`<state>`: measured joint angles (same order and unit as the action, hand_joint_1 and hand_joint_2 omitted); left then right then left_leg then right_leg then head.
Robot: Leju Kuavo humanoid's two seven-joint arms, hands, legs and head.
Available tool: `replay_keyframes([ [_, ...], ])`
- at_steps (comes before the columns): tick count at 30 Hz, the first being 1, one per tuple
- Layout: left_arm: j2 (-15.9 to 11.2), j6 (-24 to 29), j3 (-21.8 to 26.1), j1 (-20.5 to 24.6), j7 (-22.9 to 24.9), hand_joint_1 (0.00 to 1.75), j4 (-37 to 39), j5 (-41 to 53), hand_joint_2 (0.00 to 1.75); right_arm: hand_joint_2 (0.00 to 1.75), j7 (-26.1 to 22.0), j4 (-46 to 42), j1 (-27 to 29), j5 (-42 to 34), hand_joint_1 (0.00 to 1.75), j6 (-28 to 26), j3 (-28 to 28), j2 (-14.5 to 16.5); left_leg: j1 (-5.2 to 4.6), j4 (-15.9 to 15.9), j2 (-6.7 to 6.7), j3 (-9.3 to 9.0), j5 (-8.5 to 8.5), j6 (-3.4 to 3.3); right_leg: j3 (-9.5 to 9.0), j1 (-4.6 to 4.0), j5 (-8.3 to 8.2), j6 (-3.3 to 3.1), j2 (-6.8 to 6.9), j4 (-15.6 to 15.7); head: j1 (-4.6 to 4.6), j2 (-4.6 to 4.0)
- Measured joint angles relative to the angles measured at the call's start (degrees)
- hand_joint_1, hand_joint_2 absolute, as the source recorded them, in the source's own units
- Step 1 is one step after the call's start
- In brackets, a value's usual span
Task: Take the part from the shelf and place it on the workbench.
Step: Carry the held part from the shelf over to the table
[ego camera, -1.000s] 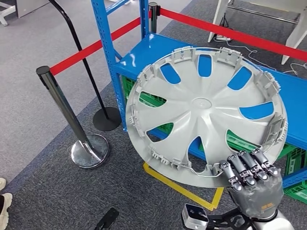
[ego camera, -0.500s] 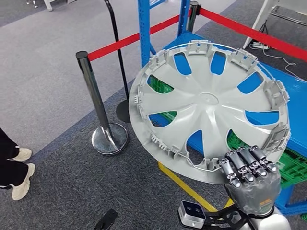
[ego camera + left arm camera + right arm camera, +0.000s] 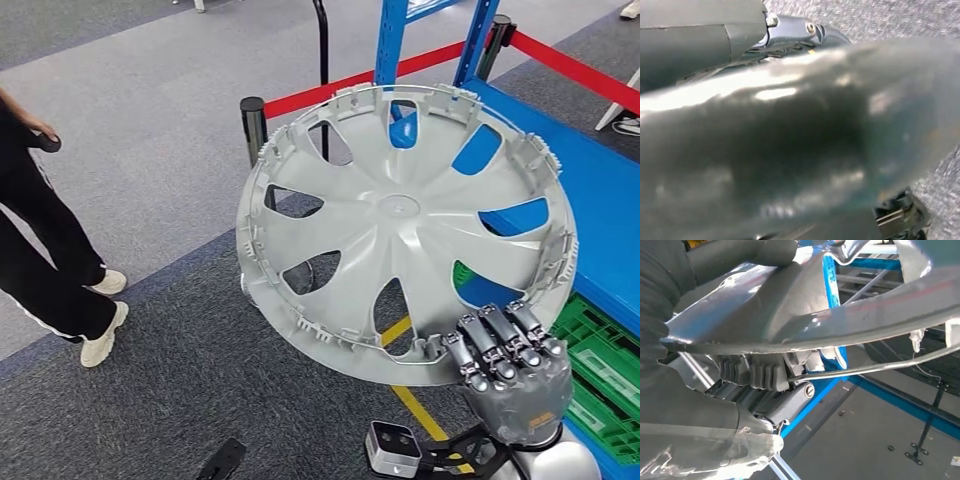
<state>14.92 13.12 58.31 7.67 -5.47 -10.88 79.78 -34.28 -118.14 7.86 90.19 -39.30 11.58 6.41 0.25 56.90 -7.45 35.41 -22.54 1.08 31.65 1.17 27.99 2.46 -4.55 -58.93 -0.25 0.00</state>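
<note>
Right now the right hand (image 3: 513,375) grips the near rim of a big silver wheel cover (image 3: 400,225), fingers (image 3: 494,345) curled over the edge from above, thumb under it as seen in the right wrist view. Wheel cover is held up in the air, inner side w/ clips facing the head cam, tilted, off the blue shelf (image 3: 604,215), which sits to the right. Through the spoke gaps: blue shelf surface, grey carpet, a bit of yellow floor tape (image 3: 415,405). Green crates (image 3: 604,365) sit under the shelf deck, near the hand. Behind the cover a chrome stanchion post (image 3: 253,120) carries a red barrier belt (image 3: 324,90). A person's legs (image 3: 53,260) in dark trousers & pale shoes stand on the carpet at far left, well apart from the cover. Left hand: blurred dark shapes in the left wrist view, can't tell its state.
</note>
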Motion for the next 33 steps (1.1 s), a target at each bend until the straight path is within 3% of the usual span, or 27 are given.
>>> replay_keyframes([
  [1, 0.0, 0.0, 0.0, -0.1, 0.0, 0.0, 0.0, 0.0, 0.0, 1.75, -0.3, 0.1, -0.1, 0.0, 1.75, 0.0, 0.0, 0.3, 0.16, -0.1, -0.45, 0.23, 0.21, 0.39, 0.01, -0.07, -0.19, -0.32, 0.59, 0.0, -0.01, 0.0],
  [3, 0.0, 0.0, 0.0, -0.3, 0.1, 0.0, 0.0, 0.0, 0.0, 1.75, -0.8, 0.4, -0.3, 0.0, 1.75, 0.0, 0.0, 0.8, 0.07, 1.0, 1.26, 0.97, -0.6, 0.98, -0.03, -0.11, -0.59, -1.06, 1.95, 0.2, -0.18, 0.0],
  [5, 0.0, 0.0, 0.0, -0.2, 0.1, 0.0, 0.0, 0.0, 0.0, 1.75, -1.0, 0.5, -0.4, 0.0, 1.75, 0.0, 0.0, 1.3, -0.16, 6.1, 4.79, 3.32, -3.73, 1.36, -0.05, -0.22, -0.79, -1.57, 3.5, 0.4, -0.48, 0.0],
  [6, 0.0, 0.0, 0.0, -0.1, 0.1, 0.0, 0.0, 0.0, 0.0, 1.75, -1.0, 0.6, -0.5, 0.0, 1.75, 0.0, 0.0, 1.5, -0.16, 10.1, 5.89, 5.1, -5.67, 1.52, 0.0, -0.32, -0.78, -1.71, 4.37, 0.4, -0.62, 0.0],
  [8, 0.0, 0.0, 0.0, -0.1, 0.1, 0.0, 0.0, 0.0, 0.0, 1.75, -1.1, 0.8, -0.5, 0.0, 1.75, 0.0, -0.1, 1.7, -0.11, 15.5, 6.61, 7.43, -7.5, 1.65, 0.07, -0.44, -0.75, -1.8, 6.16, 0.4, -0.64, 0.0],
  [9, -0.1, 0.0, 0.0, -0.1, 0.1, 0.0, 0.0, 0.0, 0.0, 1.75, -1.1, 0.9, -0.6, 0.0, 1.75, 0.0, -0.1, 1.8, -0.1, 15.4, 6.75, 7.21, -6.93, 1.64, 0.08, -0.46, -0.73, -1.8, 7.01, 0.4, -0.64, 0.0],
  [10, -0.1, 0.0, 0.0, -0.2, 0.1, 0.0, 0.0, 0.0, 0.0, 1.75, -1.1, 0.9, -0.6, 0.0, 1.75, 0.0, -0.1, 1.9, -0.1, 13.1, 7.06, 5.85, -5.45, 1.58, 0.05, -0.46, -0.69, -1.76, 7.76, 0.4, -0.63, 0.0],
  [12, -0.1, -0.3, 0.0, -0.1, 0.1, 0.0, 0.0, 0.0, 0.0, 1.75, -1.2, 1.0, -0.7, 0.0, 1.75, 0.0, -0.2, 2.1, -0.32, 5.7, 9.52, 1.59, -2.31, 1.42, -0.06, -0.66, -0.48, -1.46, 9.05, 0.3, -0.67, 0.01],
  [14, 0.0, -0.7, 0.0, 0.1, 0.3, 0.0, 0.0, -0.1, 0.0, 1.75, -1.3, 1.0, -0.8, 0.0, 1.75, 0.0, -0.2, 2.3, -0.67, 1.0, 11.62, -0.77, -1.24, 0.72, -0.1, -1.08, -0.22, -0.94, 10.18, 0.2, -0.6, 0.01],
  [15, 0.0, -0.9, 0.0, 0.2, 0.4, 0.0, 0.0, -0.1, 0.0, 1.75, -1.4, 1.0, -0.8, 0.0, 1.75, 0.0, -0.2, 2.4, -0.87, 0.3, 11.66, -0.85, -1.36, 0.31, -0.14, -1.26, -0.13, -0.68, 10.8, 0.2, -0.52, 0.01],
  [17, -0.1, -1.0, 0.0, 0.0, 0.6, 0.0, 0.0, -0.2, 0.0, 1.75, -1.6, 1.1, -0.8, 0.0, 1.75, 0.0, -0.2, 2.6, -0.83, 0.1, 10.12, -0.61, -1.21, -0.58, -0.29, -1.14, 0.21, -0.16, 11.41, 0.2, -0.38, 0.01],
  [18, -0.1, -1.0, 0.0, -0.1, 0.8, 0.0, 0.0, -0.3, 0.0, 1.75, -1.7, 1.1, -0.8, 0.0, 1.75, 0.0, -0.2, 2.6, -0.73, 0.0, 9.38, -0.61, -1.12, -0.95, 0.0, -1.01, 0.93, 0.08, 10.43, -0.6, -0.32, 0.01],
  [19, -0.1, -1.0, 0.0, -0.2, 0.9, 0.0, 0.0, -0.3, 0.0, 1.75, -1.8, 1.1, -0.7, 0.0, 1.75, 0.0, -0.2, 2.7, -0.57, -0.1, 8.66, -0.64, -1.0, -1.3, 0.85, -0.9, 2.19, 0.27, 8.89, -2.6, -0.2, 0.01],
  [21, -0.1, -1.0, 0.0, -0.1, 1.1, 0.0, 0.0, -0.5, 0.0, 1.75, -1.9, 1.0, -0.6, 0.0, 1.75, 0.0, -0.2, 2.7, -0.43, -0.1, 7.17, -0.65, -0.9, -1.76, 4.26, -0.82, 5.71, 0.41, 5.63, -9.9, 0.08, 0.01],
  [23, -0.1, -1.0, 0.0, -0.1, 1.1, 0.0, 0.0, -0.5, 0.0, 1.75, -1.9, 1.1, -0.4, 0.0, 1.75, 0.0, -0.3, 2.7, -0.45, -0.1, 5.5, -0.65, -0.86, -1.92, 7.51, -0.84, 7.42, 0.37, 4.75, -15.9, 0.18, 0.01],
  [24, -0.2, -1.0, 0.0, -0.2, 1.1, 0.0, 0.0, -0.5, 0.0, 1.75, -1.9, 1.1, -0.4, 0.0, 1.75, 0.0, -0.3, 2.7, -0.44, -0.1, 4.61, -0.67, -0.84, -1.92, 7.89, -0.84, 6.67, 0.3, 4.63, -16.0, 0.19, 0.0],
  [26, -0.2, -1.0, 0.0, -0.3, 1.1, 0.0, 0.0, -0.5, 0.0, 1.75, -1.9, 1.1, -0.3, 0.0, 1.75, 0.0, -0.3, 2.7, -0.36, -0.1, 2.8, -0.79, -0.76, -1.83, 5.5, -0.75, 2.66, 0.04, 3.74, -10.1, 0.18, 0.01],
  [28, -0.1, -1.0, 0.0, -0.3, 1.1, 0.0, 0.0, -0.5, 0.0, 1.75, -1.9, 1.1, -0.3, 0.0, 1.75, 0.0, -0.3, 2.7, -0.31, 0.1, 1.26, -0.71, -0.62, -1.46, 2.22, -0.53, -0.35, -0.19, 1.1, -2.8, 0.16, 0.01],
  [30, -0.1, -1.0, 0.0, -0.3, 1.1, 0.0, 0.0, -0.5, 0.0, 1.75, -1.9, 1.0, -0.3, 0.0, 1.75, 0.0, -0.3, 2.7, -0.11, 0.0, 0.09, -0.31, -0.3, -0.75, 0.84, -0.55, -0.81, -0.35, -0.36, 0.0, 0.14, 0.0],
  [32, -0.1, -1.0, 0.0, -0.6, 1.2, 0.0, 0.0, -0.5, 0.0, 1.75, -1.9, 1.0, -0.4, 0.0, 1.75, 0.0, -0.3, 2.7, 0.14, -0.2, -0.51, -0.01, 0.03, 0.02, 0.36, -0.62, -1.17, -0.77, 0.65, 0.6, 0.13, 0.01],
  [33, -0.2, -1.0, 0.0, -0.7, 1.2, 0.0, 0.0, -0.5, 0.0, 1.75, -1.9, 1.0, -0.4, 0.0, 1.75, 0.0, -0.4, 2.8, 0.07, 0.2, 0.41, 0.24, -0.33, 0.31, 0.14, -0.59, -1.44, -1.1, 1.31, 1.0, 0.0, 0.01],
])
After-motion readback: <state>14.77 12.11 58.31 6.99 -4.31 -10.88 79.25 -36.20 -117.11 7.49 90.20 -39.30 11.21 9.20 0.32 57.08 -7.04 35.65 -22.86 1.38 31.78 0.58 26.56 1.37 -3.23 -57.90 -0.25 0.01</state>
